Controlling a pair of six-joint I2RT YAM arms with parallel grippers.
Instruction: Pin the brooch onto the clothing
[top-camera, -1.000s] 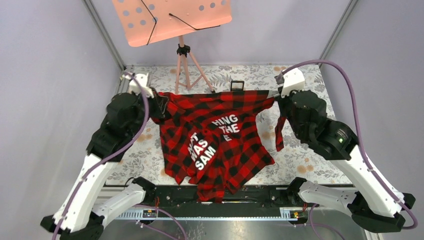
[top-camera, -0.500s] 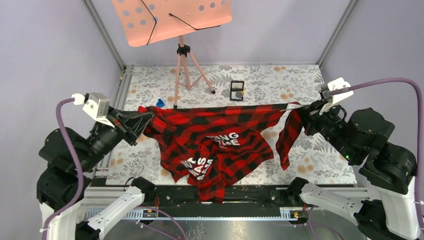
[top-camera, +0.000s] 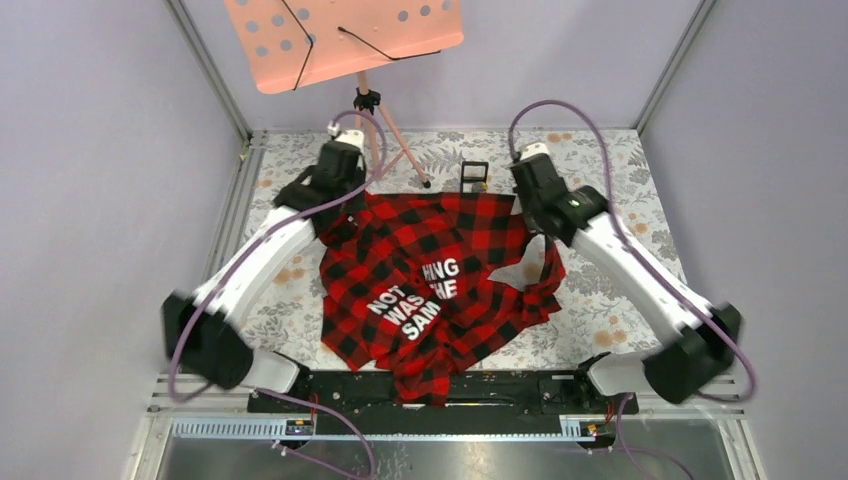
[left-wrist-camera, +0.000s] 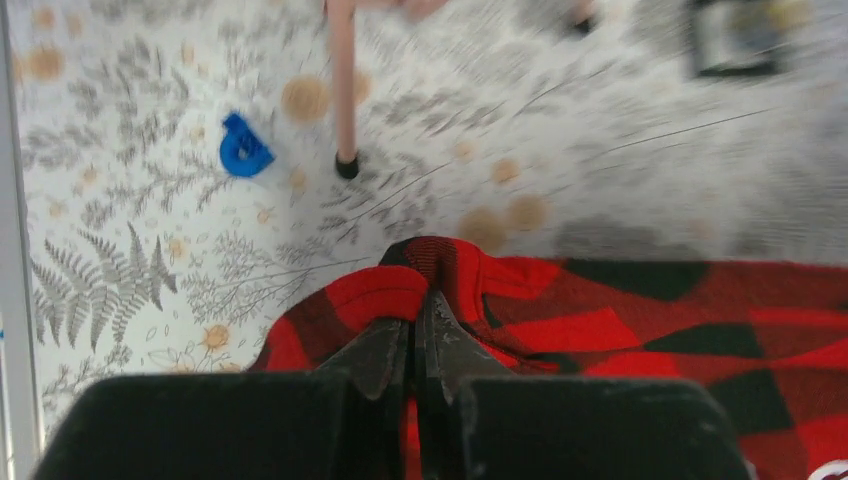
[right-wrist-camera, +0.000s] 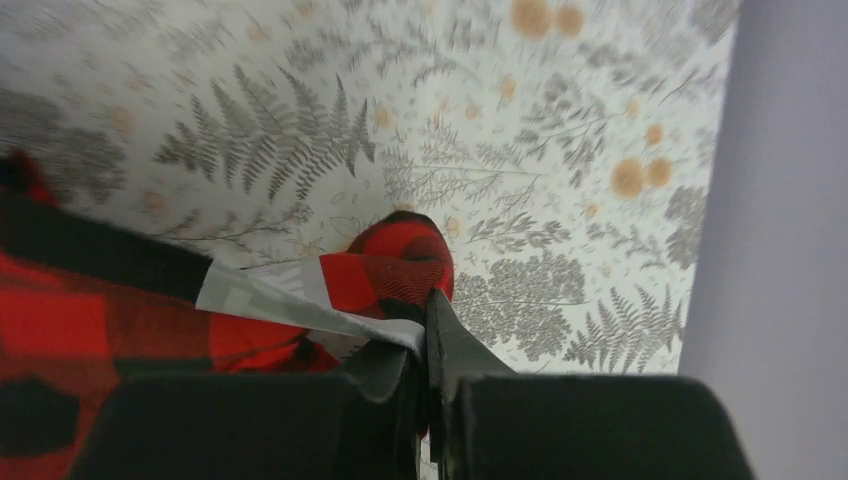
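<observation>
**Step in hand: laying out the shirt.**

1. Brooch: it cannot be made out in any view. A small black box (top-camera: 474, 172) stands on the desk (top-camera: 620, 290) just beyond the shirt's far edge. Whether it holds the brooch cannot be told.
2. Shirt (top-camera: 400, 230): its far edge is held up and only its near part lies on the desk, with the white letters facing up and partly creased. One sleeve is folded over on the right, and the near hem hangs at the desk's front edge.
3. Left fingers (left-wrist-camera: 450, 350): closed tight on a fold at the shirt's far left corner.
4. Right fingers (right-wrist-camera: 455, 350): closed tight on a fold at the far right corner, with a pale strip of cloth caught under them.
5. Surroundings: a blue object (left-wrist-camera: 243, 148) and the foot of a pink stand (top-camera: 370, 100) sit just beyond the left grip, clear of the cloth.

**Next move (judgement).** The cloth is not yet flat enough to pin. Draw the two corners apart and lower them to the desk so the front lies smooth, then release. Keep the box clear of the cloth. The brooch must then be found and picked up.
</observation>
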